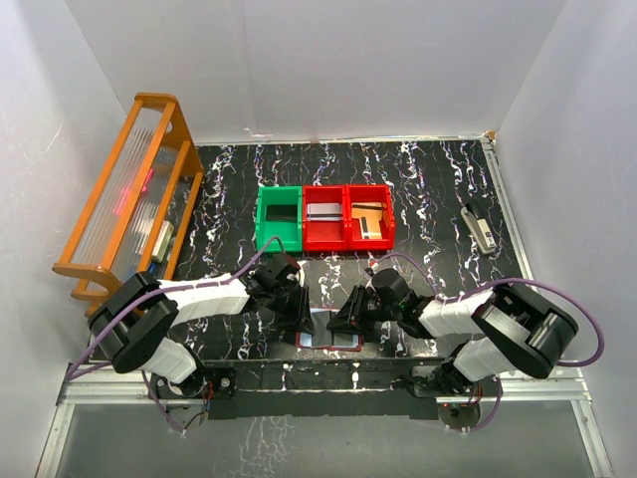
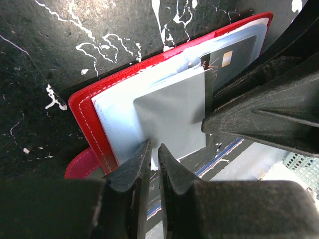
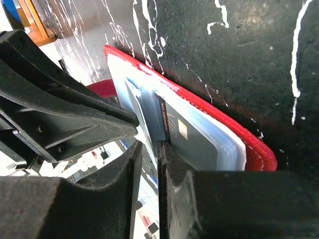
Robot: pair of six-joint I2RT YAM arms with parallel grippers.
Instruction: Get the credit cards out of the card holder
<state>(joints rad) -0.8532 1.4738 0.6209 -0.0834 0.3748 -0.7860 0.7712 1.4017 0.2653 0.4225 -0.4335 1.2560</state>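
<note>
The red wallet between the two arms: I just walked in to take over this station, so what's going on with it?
The card holder lies open on the table between both arms. The left gripper is closed on the edge of a clear sleeve, seemingly holding it. The right gripper, jaws almost together, sits at the edge of a dark card still inside its sleeve; whether it grips is unclear. Other cards lie in the red bins.
</note>
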